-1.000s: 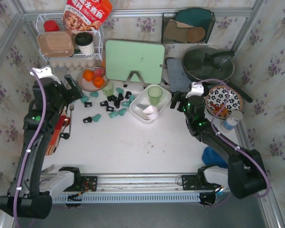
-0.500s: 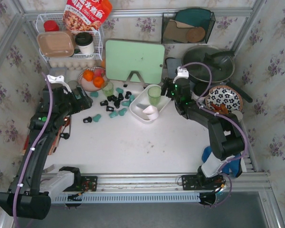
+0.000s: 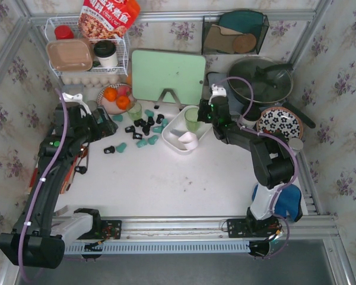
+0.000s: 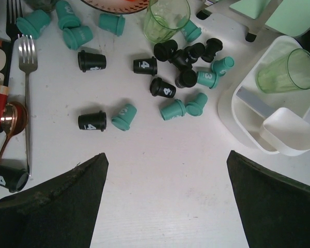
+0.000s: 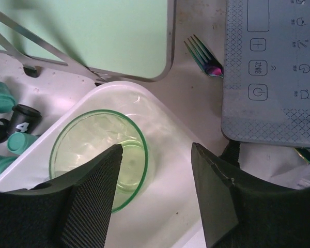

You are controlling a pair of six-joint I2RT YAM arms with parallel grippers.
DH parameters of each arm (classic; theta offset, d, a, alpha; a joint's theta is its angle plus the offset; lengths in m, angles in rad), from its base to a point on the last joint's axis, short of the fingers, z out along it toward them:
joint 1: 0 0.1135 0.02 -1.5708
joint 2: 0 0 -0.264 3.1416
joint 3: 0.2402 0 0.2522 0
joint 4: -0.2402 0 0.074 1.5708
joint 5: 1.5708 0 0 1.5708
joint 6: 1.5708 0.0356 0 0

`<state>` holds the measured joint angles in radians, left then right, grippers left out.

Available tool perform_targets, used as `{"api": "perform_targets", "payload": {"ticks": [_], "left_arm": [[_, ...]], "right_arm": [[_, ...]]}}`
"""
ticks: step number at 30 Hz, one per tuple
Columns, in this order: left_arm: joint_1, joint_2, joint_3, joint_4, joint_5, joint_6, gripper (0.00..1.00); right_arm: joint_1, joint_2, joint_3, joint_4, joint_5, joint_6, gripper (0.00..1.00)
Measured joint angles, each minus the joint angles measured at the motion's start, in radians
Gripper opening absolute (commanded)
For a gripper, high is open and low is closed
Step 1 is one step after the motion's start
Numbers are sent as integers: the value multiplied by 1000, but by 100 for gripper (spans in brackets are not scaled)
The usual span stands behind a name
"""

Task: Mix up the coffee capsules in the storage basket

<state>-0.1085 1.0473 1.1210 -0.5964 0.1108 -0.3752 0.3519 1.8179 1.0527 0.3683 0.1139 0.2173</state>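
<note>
The left gripper [image 4: 165, 154] hangs over bare table, jaws spread wide and empty. Just past it lie the capsules [image 4: 163, 88], all loose on the table and none in the basket [image 5: 160, 196]. They are small tapered pods, black ones marked with a white 4 and teal ones, mostly tipped on their sides. A tight knot sits near the basket's left wall, with stragglers out toward the fork [image 4: 26, 57].

Farther on, the right gripper [image 5: 156, 147] is poised in the basket with its jaws parted and holding nothing. One finger is at the rim of the green cup [image 5: 93, 150], though I cannot tell if it touches.

The cup and a white scoop [image 4: 289, 134] take up most of the basket. A careless close or sweep could tip the cup. Pods on their sides will likely roll off in arcs if nudged, scattering rather than gathering.
</note>
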Motion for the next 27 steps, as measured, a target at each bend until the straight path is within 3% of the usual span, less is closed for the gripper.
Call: {"api": "perform_targets", "payload": {"ticks": [20,23,27], "left_arm": [[3,-20,9,-29,16,-11,100],[3,-22,10,-29,17,-11,100],[3,-25,13,-29,20,-11,100]], "right_arm": [[0,80,56,-12,14,-40,43],[0,80,56,-12,14,-39,33],[0,77,53,-12,6,-35,6]]}}
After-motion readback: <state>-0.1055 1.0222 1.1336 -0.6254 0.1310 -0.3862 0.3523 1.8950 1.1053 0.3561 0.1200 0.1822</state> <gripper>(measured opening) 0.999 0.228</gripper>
